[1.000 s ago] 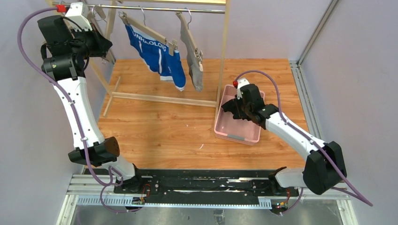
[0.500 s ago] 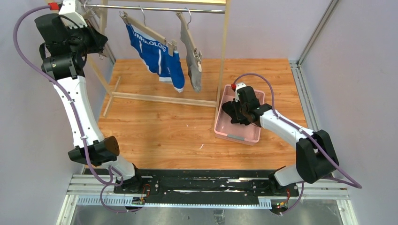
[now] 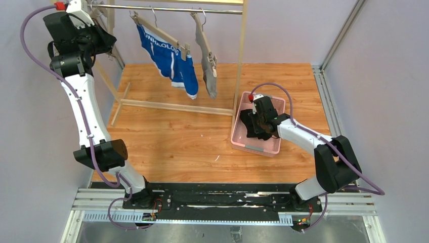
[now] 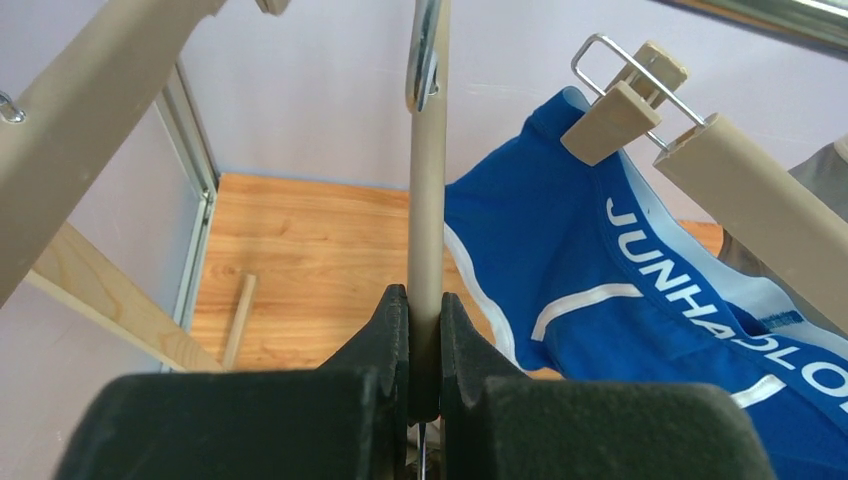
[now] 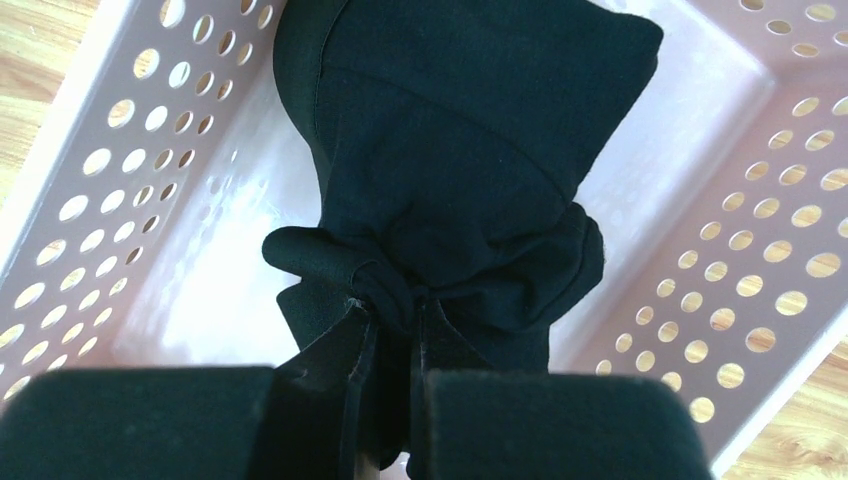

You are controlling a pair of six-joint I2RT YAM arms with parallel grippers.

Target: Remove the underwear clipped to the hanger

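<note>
Deposit of black briefs [image 5: 450, 150] into basket [image 5: 120, 180].
My right claw [image 5: 392, 385] pinches them low inside it; I should open there, clear of the walls. My left claw [image 4: 425, 335] clamps a hanger [image 4: 428, 200].

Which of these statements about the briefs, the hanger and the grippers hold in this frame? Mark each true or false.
1. The right gripper is shut on the black briefs over the pink basket. True.
2. The left gripper holds the blue briefs. False: it is shut on a wooden hanger; the blue briefs hang clipped beside it.
3. The grey briefs hang from the rail. True.
4. The blue briefs' waistband is plain. False: it carries white lettering.
</note>
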